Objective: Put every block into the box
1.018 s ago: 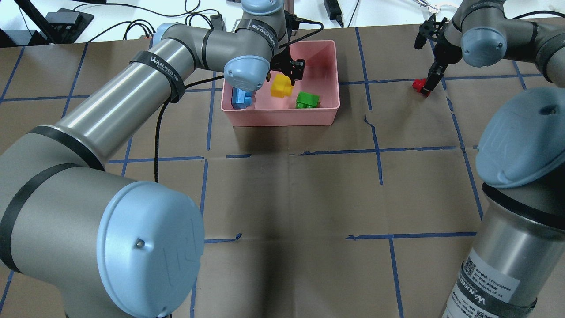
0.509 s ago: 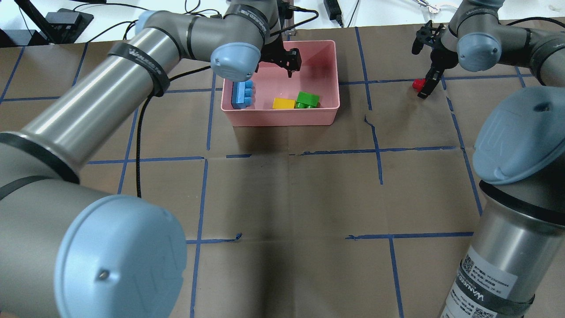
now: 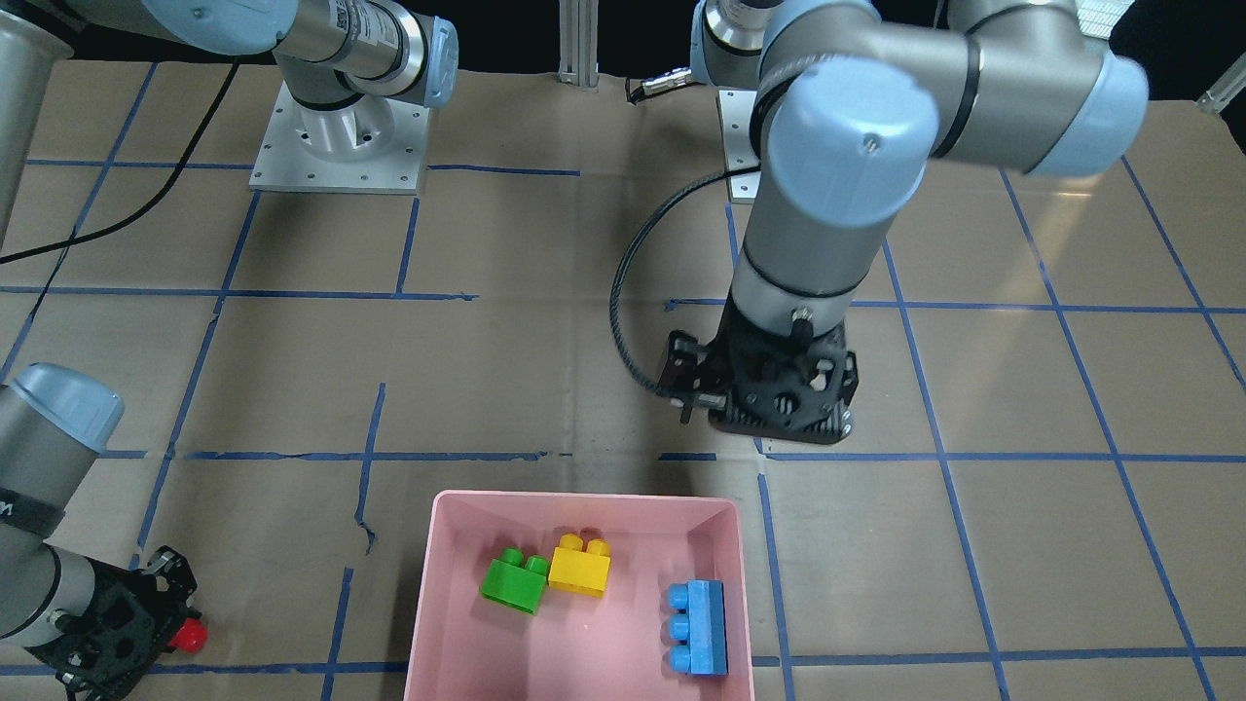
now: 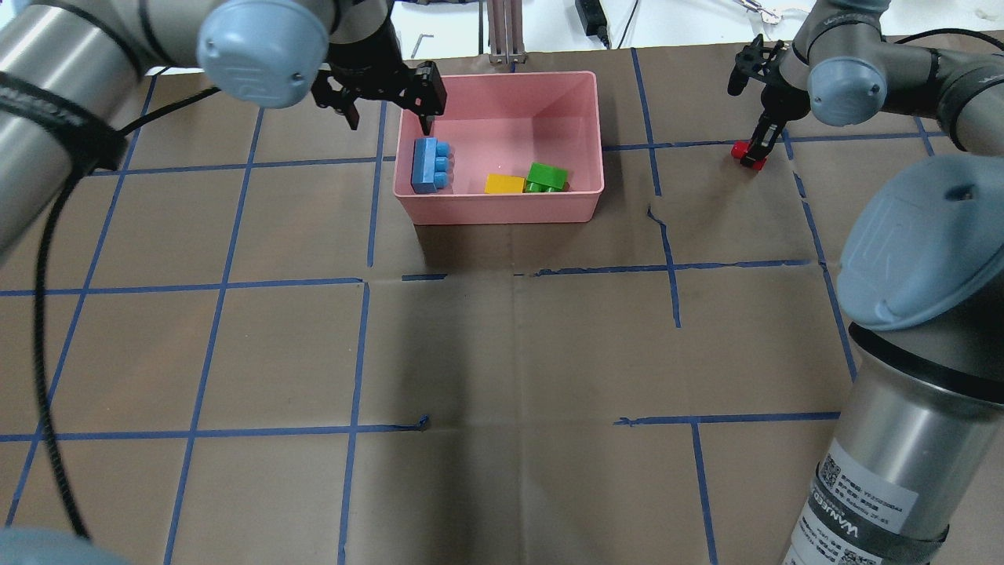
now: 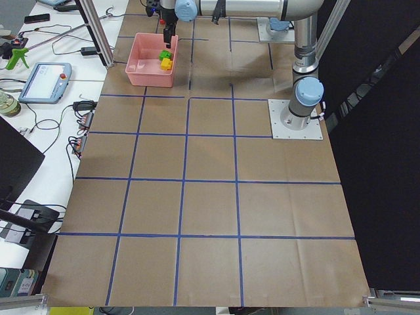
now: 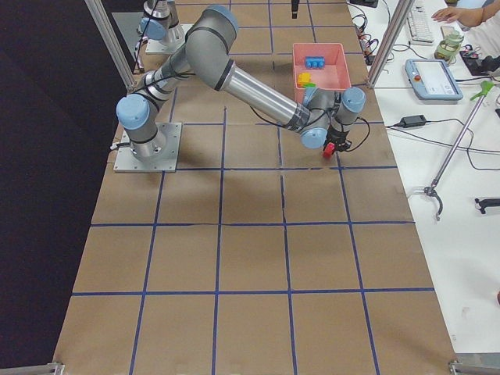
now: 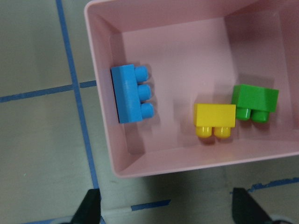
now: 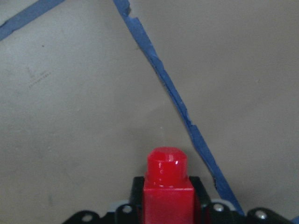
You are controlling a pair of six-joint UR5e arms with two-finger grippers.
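Red block [image 8: 168, 179], wrist-view, in right hand [image 8: 168, 198]

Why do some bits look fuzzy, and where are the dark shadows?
Front-facing view: the left arm looks smeared at its elbow. Overhead view: a dark shadow lies on the table beside the box. Right wrist view: the red block is sharp and shiny. Left wrist view: the left gripper's fingertips are fuzzy.

Brown table [image 4: 510, 353], blue tape grid [image 4: 745, 417], white bench [image 5: 39, 138], black curtain [image 5: 380, 131]
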